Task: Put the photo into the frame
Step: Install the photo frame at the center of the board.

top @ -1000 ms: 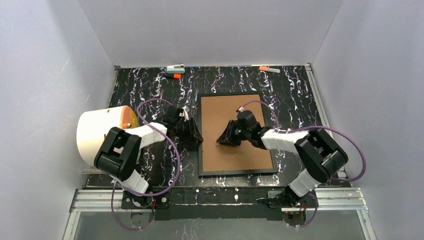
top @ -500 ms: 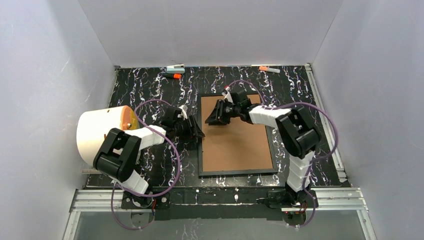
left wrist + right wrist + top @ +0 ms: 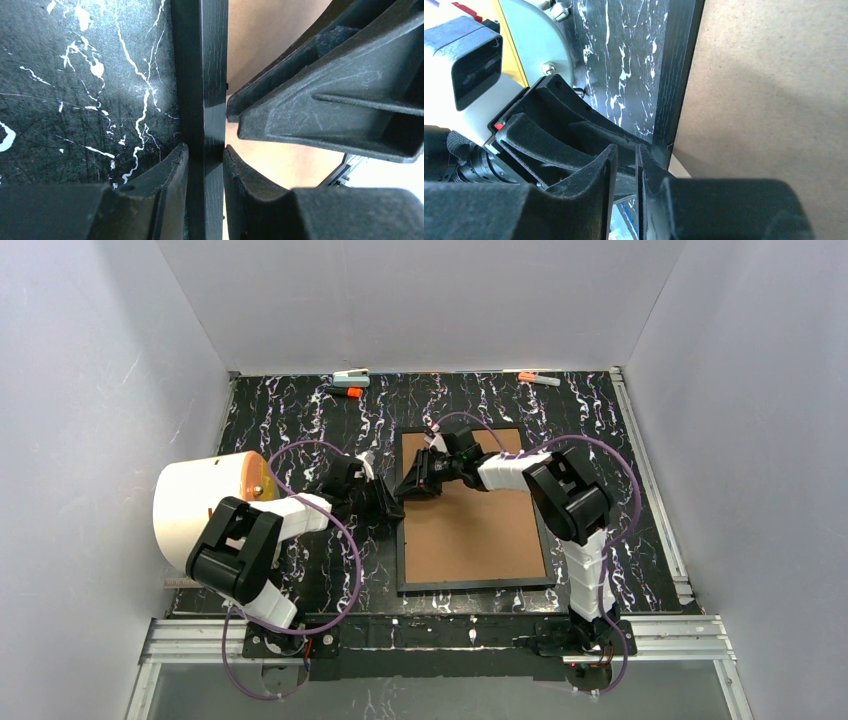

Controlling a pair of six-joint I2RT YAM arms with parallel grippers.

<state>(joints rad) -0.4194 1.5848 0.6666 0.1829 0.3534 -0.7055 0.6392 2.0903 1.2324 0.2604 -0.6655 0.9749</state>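
Surface (image 3: 300,420): black slab with white marble veining, flat, looks hard and slick, so anything on it slides if pushed.

Frame (image 3: 475,585): thin black rectangle lying flat, centre-right. The rail shows a wood-grain texture in the left wrist view.

Backing board (image 3: 470,530): plain brown, matte, fibrous. It sits inside the rails and covers the whole opening.

Photo: not visible in any view. It may be under the board, can't tell.

White drum (image 3: 200,505) with an orange-yellow end face sits at the left edge, well apart from the frame.

Left gripper (image 3: 390,508): jaws straddle the frame's left rail, one pad outside and one inside, both pressed on it (image 3: 205,150). My read is it's anchoring the frame so it can't skate.

Right gripper (image 3: 408,490): tips at the same rail on the board side, just beside the left one. Jaws closed to a narrow slit (image 3: 626,150), nothing visible between them. It's probably working the seam between board and rail, seating or prying, can't tell which.

Two small pen-like items (image 3: 350,375) lie at the far edge, out of play.
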